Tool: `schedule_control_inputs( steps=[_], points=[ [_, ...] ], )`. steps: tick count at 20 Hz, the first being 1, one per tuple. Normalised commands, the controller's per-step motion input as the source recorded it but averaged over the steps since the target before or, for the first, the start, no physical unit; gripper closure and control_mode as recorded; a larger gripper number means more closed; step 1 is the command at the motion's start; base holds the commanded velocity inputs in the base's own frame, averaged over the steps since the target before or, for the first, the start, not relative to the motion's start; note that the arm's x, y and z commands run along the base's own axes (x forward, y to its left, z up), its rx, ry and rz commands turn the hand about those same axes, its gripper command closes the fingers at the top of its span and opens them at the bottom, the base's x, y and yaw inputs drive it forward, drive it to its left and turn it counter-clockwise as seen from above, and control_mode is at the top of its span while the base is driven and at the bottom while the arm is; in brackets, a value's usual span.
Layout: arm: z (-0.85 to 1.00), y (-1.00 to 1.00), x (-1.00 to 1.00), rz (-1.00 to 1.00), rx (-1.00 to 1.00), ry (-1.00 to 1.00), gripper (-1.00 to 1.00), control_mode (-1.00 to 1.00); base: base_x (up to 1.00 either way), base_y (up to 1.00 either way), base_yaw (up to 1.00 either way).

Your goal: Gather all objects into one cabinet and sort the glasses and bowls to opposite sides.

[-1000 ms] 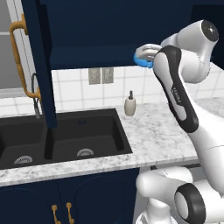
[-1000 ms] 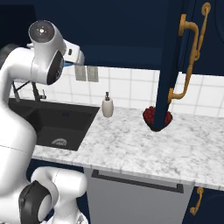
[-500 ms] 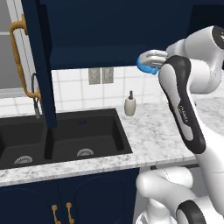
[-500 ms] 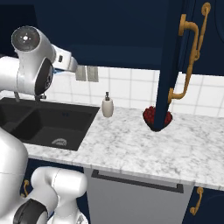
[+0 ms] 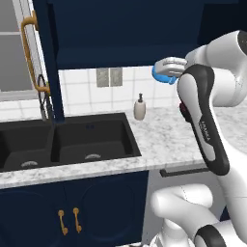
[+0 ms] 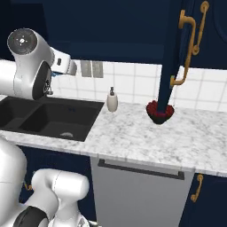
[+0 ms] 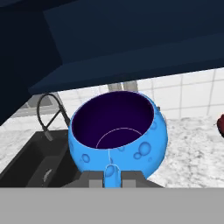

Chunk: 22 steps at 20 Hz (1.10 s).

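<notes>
Open counter near soap bottle; wall cabinet overhangs close above raised arm; red bowl, door edge right.

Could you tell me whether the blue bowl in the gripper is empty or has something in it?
Empty: the hand view looks into the blue bowl and shows only its bare dark inside.

Bright blue bowl, dark purple inside, upright, pinched by side handle, held above marble counter.
</notes>
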Motion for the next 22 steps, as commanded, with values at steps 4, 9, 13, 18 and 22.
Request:
schedule_control_inputs(
  steps=[4, 9, 13, 18, 22],
  points=[
    [0.00, 0.00, 0.00, 0.00, 0.00, 0.00, 1.00, 1.00, -0.91, 0.05, 0.00],
    [0.00, 0.00, 0.00, 0.00, 0.00, 0.00, 1.00, 1.00, -0.88, 0.14, 0.00],
    [0.00, 0.00, 0.00, 0.00, 0.00, 0.00, 1.00, 1.00, -0.92, 0.23, 0.00],
    [0.00, 0.00, 0.00, 0.00, 0.00, 0.00, 1.00, 1.00, -0.99, 0.37, 0.01],
    [0.00, 0.00, 0.00, 0.00, 0.00, 0.00, 1.00, 1.00, -0.81, 0.55, 0.28]
  ],
)
